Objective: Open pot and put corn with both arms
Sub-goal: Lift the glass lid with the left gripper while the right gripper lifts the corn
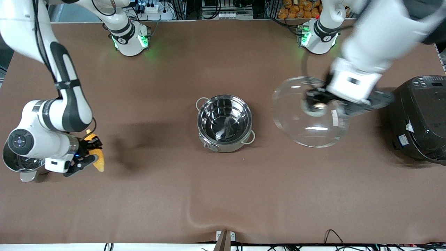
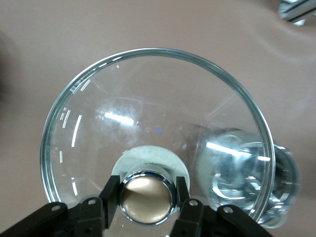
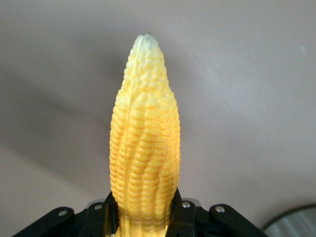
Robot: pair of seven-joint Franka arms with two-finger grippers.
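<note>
Corn cob (image 1: 98, 161) hanging pinched in right gripper (image 1: 84, 153), toward right arm's end from pot (image 1: 225, 122). Pot standing open mid-table. Left gripper (image 1: 318, 104) clamping glass lid (image 1: 310, 113) by coppery knob (image 2: 146, 197), beside pot. Lid off; corn drop remaining.

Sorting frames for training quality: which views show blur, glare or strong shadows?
Front view: the left arm is motion-smeared above the lid; a dark shadow lies on the table beside the corn. Left wrist view: bright streaks glare off the lid glass. Right wrist view: corn sharp, table soft.
</note>
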